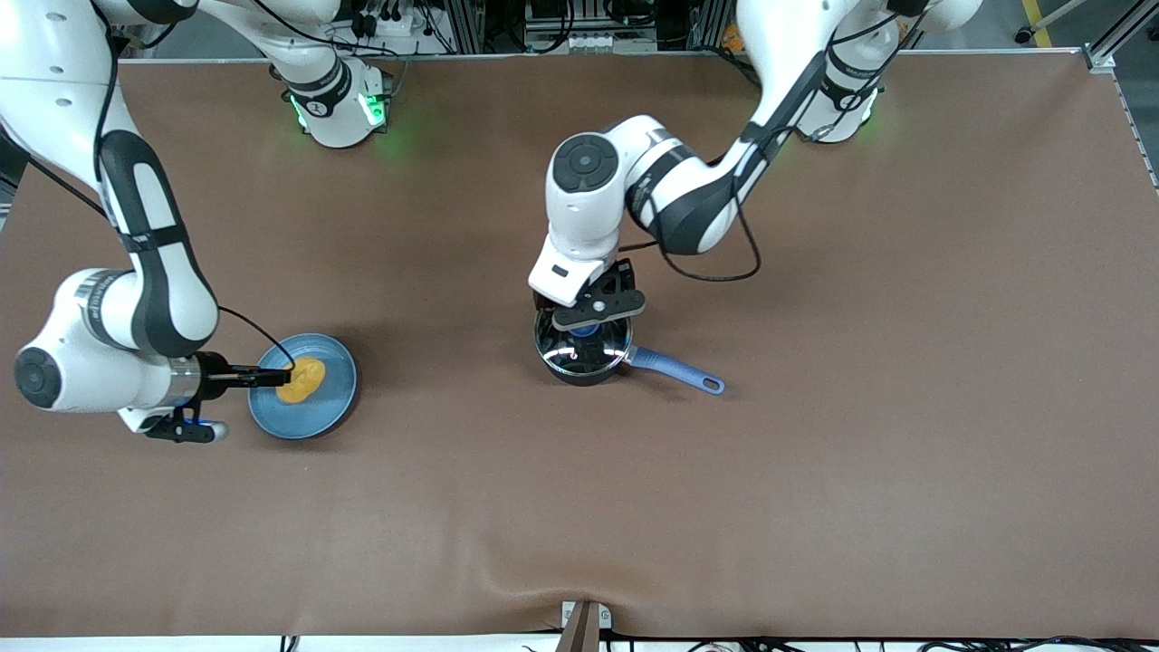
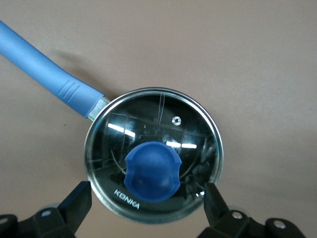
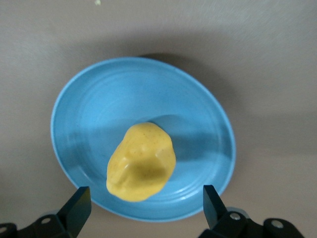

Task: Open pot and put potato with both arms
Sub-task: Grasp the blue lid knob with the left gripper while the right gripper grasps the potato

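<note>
A plain brown desk (image 1: 815, 453) fills the scene, with the two arms' bases along its edge farthest from the front camera and almost nothing else on it.

The left tool (image 2: 147, 201) hangs directly over the pot (image 1: 581, 351), its two fingers (image 2: 78, 202) spread wide apart and straddling the blue knob (image 2: 151, 171) of the glass lid (image 2: 153, 153) without touching it. The lid sits closed on the pot, which stands near the middle of the desk with its long blue handle (image 1: 677, 370) pointing toward the left arm's end of the desk.

The right tool (image 3: 146, 203) hovers at the rim of the blue plate (image 3: 89, 114) at the right arm's end of the desk, fingers likewise wide apart, empty, and bracketing the potato (image 3: 141, 168) that lies on the plate.

The lid is probably light but fragile glass, slick on its dome; the rounded knob is the only sensible place to grip, squarely across its middle so it does not twist out. The potato looks lumpy, firm and light; it is best taken across its narrower waist, low enough that the fingers do not skid off its curved top, yet clear of the plate's shallow wall.

Pot and plate lie well apart, so neither arm crowds the other. Nothing blocks either approach; the handle points away from the right arm's path
</note>
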Tool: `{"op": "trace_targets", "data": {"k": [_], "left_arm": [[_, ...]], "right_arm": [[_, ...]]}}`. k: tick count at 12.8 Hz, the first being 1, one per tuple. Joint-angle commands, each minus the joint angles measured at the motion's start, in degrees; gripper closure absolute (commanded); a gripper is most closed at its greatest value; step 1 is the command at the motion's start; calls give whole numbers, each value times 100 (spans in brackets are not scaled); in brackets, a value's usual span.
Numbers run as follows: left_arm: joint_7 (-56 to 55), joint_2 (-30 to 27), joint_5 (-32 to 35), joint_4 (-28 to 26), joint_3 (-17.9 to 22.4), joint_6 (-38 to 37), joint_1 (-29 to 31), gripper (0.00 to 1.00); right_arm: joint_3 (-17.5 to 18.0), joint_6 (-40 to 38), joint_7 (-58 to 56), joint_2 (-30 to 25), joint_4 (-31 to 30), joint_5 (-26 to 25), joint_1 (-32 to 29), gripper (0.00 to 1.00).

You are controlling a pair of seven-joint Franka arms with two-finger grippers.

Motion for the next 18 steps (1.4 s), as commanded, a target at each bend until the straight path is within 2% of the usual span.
{"op": "trace_targets", "data": {"k": [1,8,10,11,12,13,14,15,16,18], "left_arm": [[-31,269,253,272,71,-32,-61,0],[-39,481,263,263,62,205,-61,0],[-30,533,263,263,62,205,-61,4],[-22,533,271,255,62,205,-61,19],[-22,533,271,246,62,205,-61,36],[-22,533,263,246,62,205,-61,54],[-4,533,263,254,62,205,-61,86],[-4,490,263,255,62,197,-61,100],[-30,429,254,255,36,162,-61,100],[22,79,254,246,18,74,0,100]], "right_arm": [[68,189,63,21,-249,332,-49,0],[68,435,63,232,-266,535,-75,0],[76,444,63,267,-266,544,-75,0],[76,435,63,267,-266,544,-75,0],[85,418,63,267,-266,544,-58,10],[85,392,63,267,-266,544,-40,26],[94,374,63,267,-266,544,-5,41],[94,296,63,259,-257,544,30,54],[94,243,63,232,-249,544,48,61],[103,85,63,188,-179,544,109,64]]}}
